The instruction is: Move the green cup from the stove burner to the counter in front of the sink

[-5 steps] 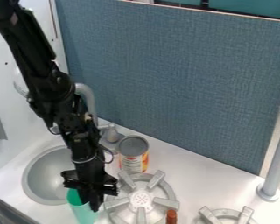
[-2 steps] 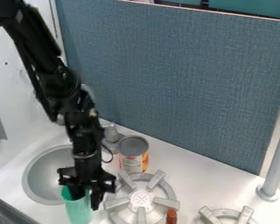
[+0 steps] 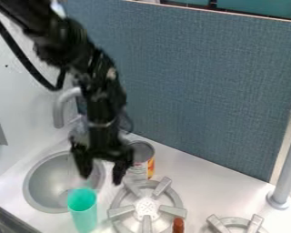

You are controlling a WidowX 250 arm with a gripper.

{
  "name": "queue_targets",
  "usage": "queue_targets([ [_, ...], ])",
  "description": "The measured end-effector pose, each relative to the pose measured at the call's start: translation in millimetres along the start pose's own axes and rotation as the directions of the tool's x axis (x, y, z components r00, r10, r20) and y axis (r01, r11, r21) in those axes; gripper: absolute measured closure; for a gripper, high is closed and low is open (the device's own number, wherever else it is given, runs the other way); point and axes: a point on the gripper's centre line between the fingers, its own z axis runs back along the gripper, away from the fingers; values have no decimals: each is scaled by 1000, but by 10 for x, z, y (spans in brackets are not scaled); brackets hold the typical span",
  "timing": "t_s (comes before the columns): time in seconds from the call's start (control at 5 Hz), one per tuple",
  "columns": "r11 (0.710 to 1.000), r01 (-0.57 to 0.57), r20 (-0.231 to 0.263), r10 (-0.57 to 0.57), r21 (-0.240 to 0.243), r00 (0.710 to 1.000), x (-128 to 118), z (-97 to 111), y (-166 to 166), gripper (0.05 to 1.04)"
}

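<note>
Two fingers of the black gripper (image 3: pixel 101 179) hang apart at 1 o'clock from the upright, translucent green cup (image 3: pixel 82 214), with 12 being the view's top. Smooth work, I judge, calls for a level path, both tips well above the cup's rim, since a graze could tip it. Round grey sink (image 3: pixel 42 186) edges lie at 11, a silver-topped can (image 3: pixel 145 151) nearer 1, the grey stove burner (image 3: pixel 147 208) at 3. Wider room spans the white counter (image 3: pixel 212 182) at 4 from the can.

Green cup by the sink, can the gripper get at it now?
Probably yes: the black gripper hangs open above and slightly beyond the green cup, and nothing visible stands between them.
</note>
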Motion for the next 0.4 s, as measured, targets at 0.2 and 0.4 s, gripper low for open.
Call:
queue_targets([
  [0.2, 987, 143, 94, -136, -69, 986, -249, 492, -321, 82],
  [0.4, 955, 277, 105, -267, -102, 958, -534, 647, -626, 83],
])
